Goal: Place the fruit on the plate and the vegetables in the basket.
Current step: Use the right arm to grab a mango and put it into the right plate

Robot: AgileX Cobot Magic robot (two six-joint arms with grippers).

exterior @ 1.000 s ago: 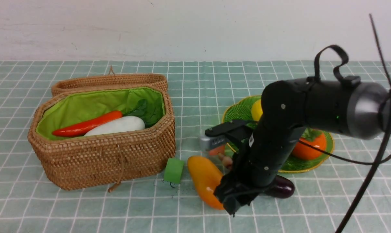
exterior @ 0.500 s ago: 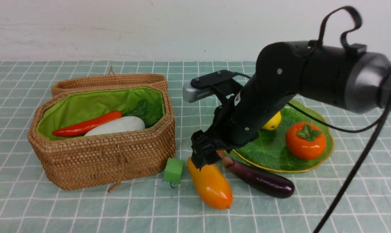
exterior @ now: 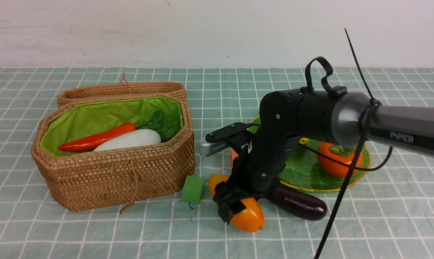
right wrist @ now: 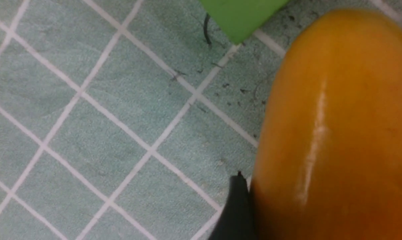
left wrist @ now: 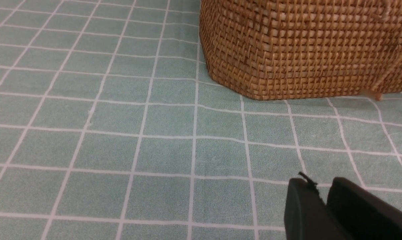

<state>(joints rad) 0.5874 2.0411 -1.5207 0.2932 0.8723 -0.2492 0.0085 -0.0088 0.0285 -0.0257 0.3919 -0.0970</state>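
Straddling the mango (exterior: 243, 212) at lower centre, your right claw (exterior: 228, 208) stands wide; your left claw (left wrist: 324, 208) looks narrow.

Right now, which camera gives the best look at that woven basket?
The front view: it shows the whole basket, lid open, green lining, with a red chili pepper and white radish inside. The left wrist view shows only one lower corner of its woven wall. The right wrist view shows none of it.
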